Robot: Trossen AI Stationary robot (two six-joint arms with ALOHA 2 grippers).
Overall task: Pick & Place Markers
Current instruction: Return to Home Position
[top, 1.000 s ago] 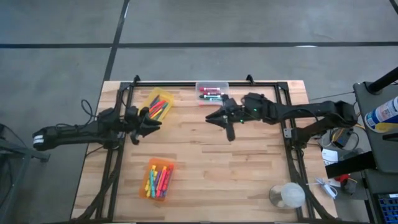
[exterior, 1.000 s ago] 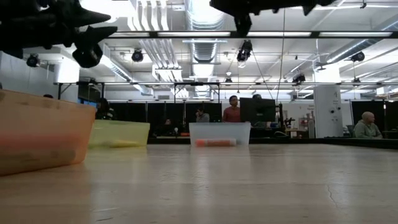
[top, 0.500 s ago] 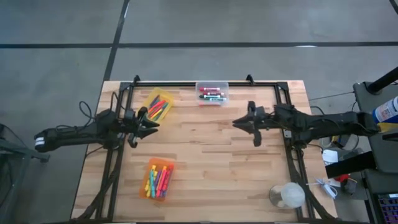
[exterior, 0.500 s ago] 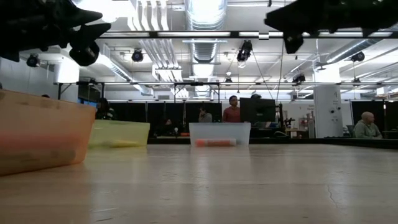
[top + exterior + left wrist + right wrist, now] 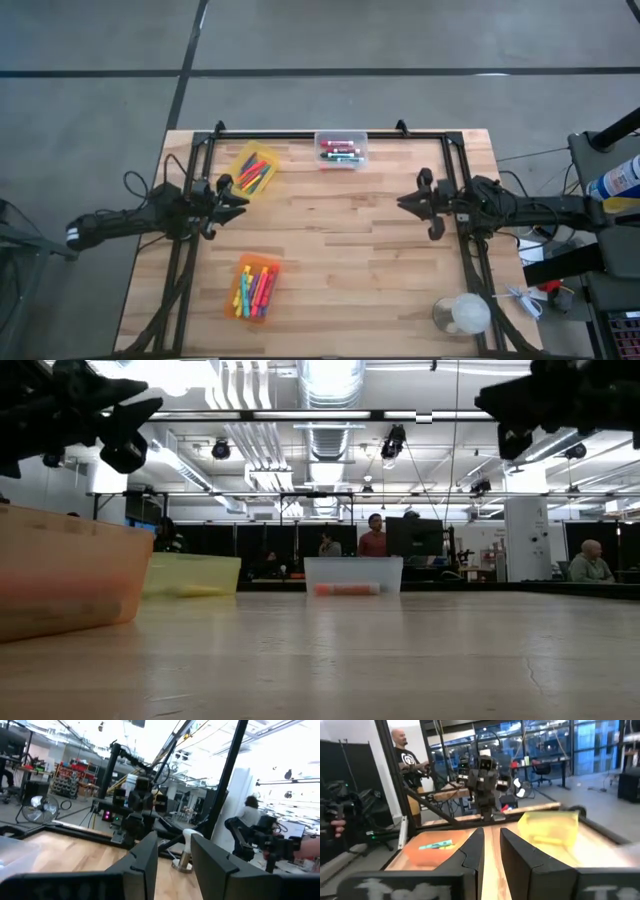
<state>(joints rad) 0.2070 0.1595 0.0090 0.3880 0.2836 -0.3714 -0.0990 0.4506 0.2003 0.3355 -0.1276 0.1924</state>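
Note:
The markers lie in three bins on the wooden table: a yellow bin (image 5: 254,170) at the far left, a clear bin (image 5: 341,150) at the far middle and an orange bin (image 5: 256,288) nearer the front. No marker is in either gripper. My left gripper (image 5: 243,201) hovers above the table just right of the left frame rail, close to the yellow bin. It points toward the table's right and is open (image 5: 175,845). My right gripper (image 5: 403,203) hovers by the right rail and points toward the table's left. Its fingers stand narrowly apart (image 5: 492,832), with nothing between them.
A black frame (image 5: 300,135) runs around the table's far, left and right sides. A clear round object (image 5: 462,315) stands at the near right corner. Bare wood lies between the two grippers (image 5: 320,230). People stand in the room behind (image 5: 373,535).
My right gripper has drawn back from beside the clear bin toward the table's right edge and has sunk somewhat, still pointing toward the left. My left gripper has eased back a little toward the left edge and gone lower. The bins and markers have not moved.

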